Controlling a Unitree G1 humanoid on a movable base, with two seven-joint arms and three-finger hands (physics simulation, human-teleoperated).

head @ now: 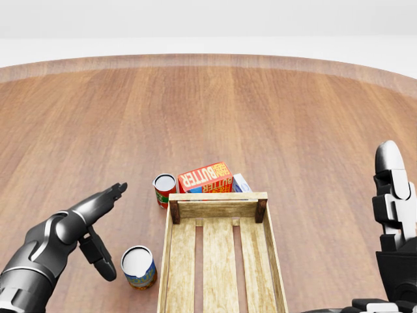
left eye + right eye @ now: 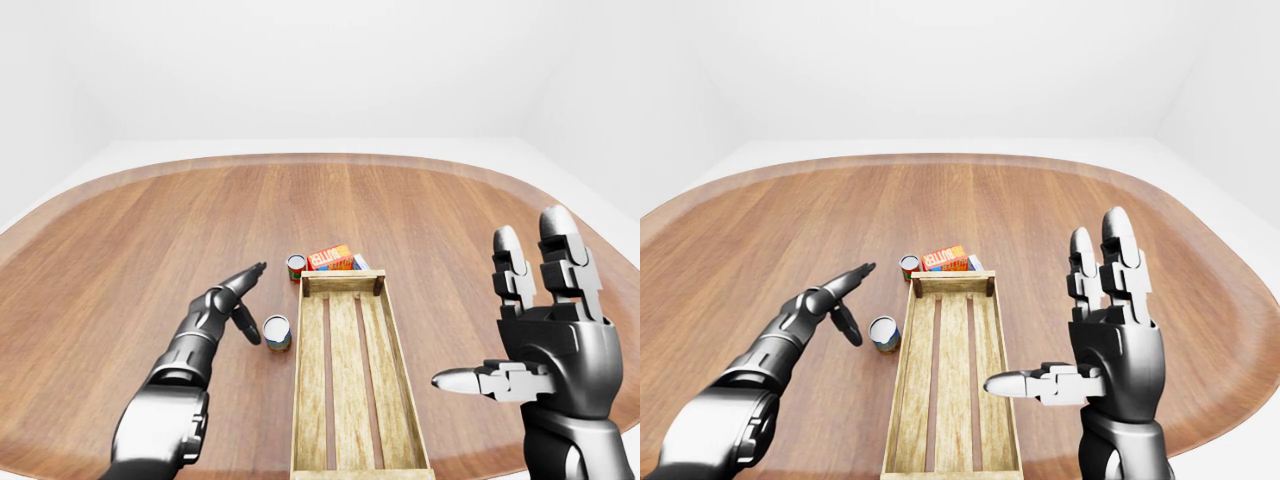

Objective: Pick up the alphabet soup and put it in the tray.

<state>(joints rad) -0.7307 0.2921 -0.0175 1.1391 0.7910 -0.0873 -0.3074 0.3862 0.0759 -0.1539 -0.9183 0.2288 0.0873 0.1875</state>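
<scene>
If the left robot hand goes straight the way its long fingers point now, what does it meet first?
Probably the red-labelled can beside the butter box. The left robot hand points up-right toward it, though depth is unclear and it may pass above.

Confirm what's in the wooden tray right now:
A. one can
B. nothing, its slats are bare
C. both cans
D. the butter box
B: the wooden tray shows only bare slats; the butter box and one can sit past its top end, the other can on the table left of it.
</scene>
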